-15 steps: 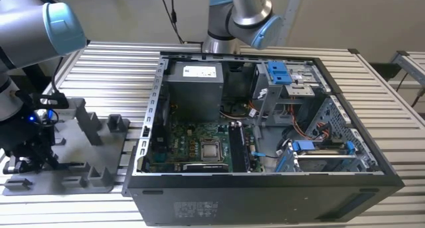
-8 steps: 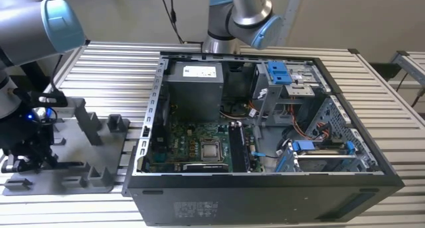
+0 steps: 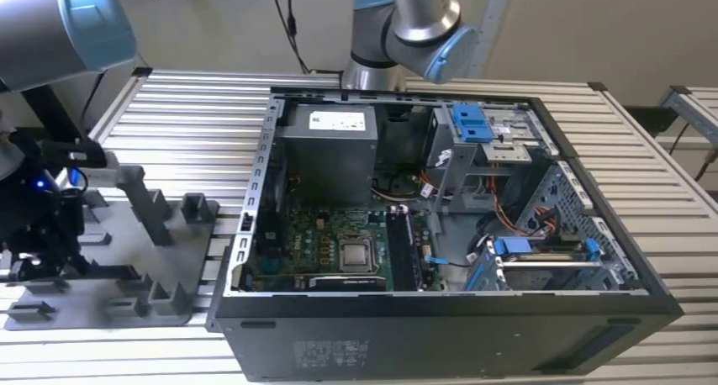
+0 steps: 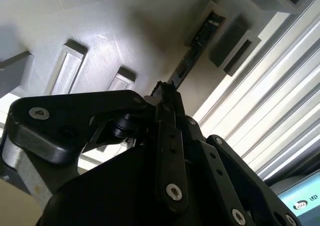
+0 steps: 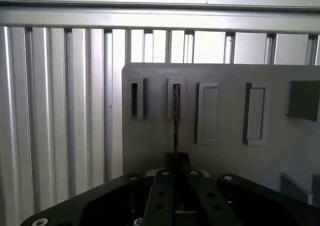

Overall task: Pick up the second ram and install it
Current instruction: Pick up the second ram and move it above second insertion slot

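Slatted metal table (image 3: 168, 99) carried a grey tray (image 5: 225, 156), where the gripper (image 5: 176, 161) pinched the free edge of the ram (image 5: 176, 121), seated in a slot (image 5: 170, 100) near the tray's edge; light, stiff, probably fragile, it seemed best held by its edges.

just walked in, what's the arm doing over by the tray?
The arm's gripper is closed on the second ram, a thin dark stick seen edge-on, its far end at a slot of the grey tray. It is not yet in the green motherboard inside the open PC case.
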Tool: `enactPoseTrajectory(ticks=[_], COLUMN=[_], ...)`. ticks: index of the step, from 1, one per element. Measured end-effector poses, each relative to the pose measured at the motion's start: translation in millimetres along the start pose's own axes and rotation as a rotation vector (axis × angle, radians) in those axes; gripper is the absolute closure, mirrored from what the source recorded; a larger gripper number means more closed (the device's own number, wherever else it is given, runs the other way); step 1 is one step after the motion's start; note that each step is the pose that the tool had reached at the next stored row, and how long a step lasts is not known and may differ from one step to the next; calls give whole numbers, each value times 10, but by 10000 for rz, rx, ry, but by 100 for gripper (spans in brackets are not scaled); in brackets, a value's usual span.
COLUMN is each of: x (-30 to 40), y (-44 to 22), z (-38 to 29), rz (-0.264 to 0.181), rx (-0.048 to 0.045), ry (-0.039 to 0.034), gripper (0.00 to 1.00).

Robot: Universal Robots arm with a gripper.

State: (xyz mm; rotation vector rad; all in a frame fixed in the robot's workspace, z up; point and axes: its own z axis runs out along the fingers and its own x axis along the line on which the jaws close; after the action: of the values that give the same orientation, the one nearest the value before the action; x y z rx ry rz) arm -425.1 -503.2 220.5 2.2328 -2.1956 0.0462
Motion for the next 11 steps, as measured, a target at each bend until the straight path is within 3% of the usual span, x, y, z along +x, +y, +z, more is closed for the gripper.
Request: enactPoseTrajectory(ticks=[11], x=[5], y=[-2], z=[-180], rz=[1], rx=[1], ry=[0], gripper=[86])
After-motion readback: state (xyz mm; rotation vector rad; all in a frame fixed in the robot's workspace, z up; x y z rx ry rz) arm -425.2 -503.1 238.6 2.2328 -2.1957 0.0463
